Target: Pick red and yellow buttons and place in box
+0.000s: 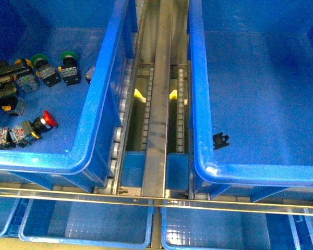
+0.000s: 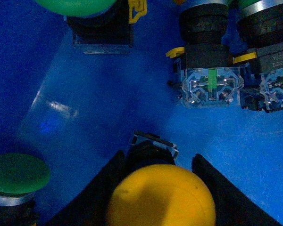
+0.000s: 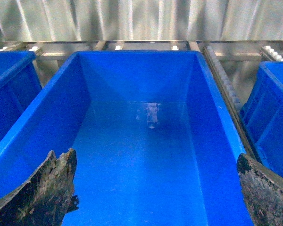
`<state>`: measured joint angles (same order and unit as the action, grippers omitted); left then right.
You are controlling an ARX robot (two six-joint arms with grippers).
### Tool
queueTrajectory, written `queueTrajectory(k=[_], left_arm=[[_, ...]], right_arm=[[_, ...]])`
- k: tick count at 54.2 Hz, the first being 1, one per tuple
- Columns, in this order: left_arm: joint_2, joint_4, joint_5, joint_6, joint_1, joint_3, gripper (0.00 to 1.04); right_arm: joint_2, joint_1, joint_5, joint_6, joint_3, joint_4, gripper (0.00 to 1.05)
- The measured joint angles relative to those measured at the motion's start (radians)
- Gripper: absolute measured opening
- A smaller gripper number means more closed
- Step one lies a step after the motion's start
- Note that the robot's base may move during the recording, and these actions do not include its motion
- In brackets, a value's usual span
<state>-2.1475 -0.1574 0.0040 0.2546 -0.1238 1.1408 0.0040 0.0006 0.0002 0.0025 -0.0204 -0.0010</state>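
Between the dark fingers (image 2: 96, 193) of my left gripper (image 2: 158, 157) sits a yellow button (image 2: 160, 200), with its cap toward the wrist camera and its body pointing down at the bin floor. The fingers flank its black collar closely. One seems to touch it and the other shows a sliver of blue, but the cap hides the rest, so I cannot tell whether I am truly pinching it. Straddling the collar under the cap makes sense (the smooth dome would likely slip).

Around it lie green-capped pushbuttons (image 2: 16, 172) and clear-faced contact blocks (image 2: 210, 87), all in the left bin (image 1: 101, 104). A red button (image 1: 48, 121) lies on its side there too.

My right gripper (image 3: 154, 160) hangs spread wide, holding nothing, above the box (image 1: 198, 104). I see no button on the box floor, only a small dark scrap (image 1: 220, 139) at the near wall.
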Motion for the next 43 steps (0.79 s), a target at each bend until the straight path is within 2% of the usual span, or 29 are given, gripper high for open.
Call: queueTrajectory(k=[12,26,43], left_arm=[[0.020,0.008,0.053,0.010,-0.011,-0.009,0.33],[0.298,0.076,0.278,0.145,-0.003,-0.129,0.33],[0.537,0.193,0.398,0.277,0.053,-0.230,0.33]], right_arm=[[0.000,0.000,0.000,0.000,0.000,0.000,0.98],[0.000,0.000,0.000,0.000,0.000,0.000,0.98],[0.000,0.000,0.000,0.000,0.000,0.000,0.98]])
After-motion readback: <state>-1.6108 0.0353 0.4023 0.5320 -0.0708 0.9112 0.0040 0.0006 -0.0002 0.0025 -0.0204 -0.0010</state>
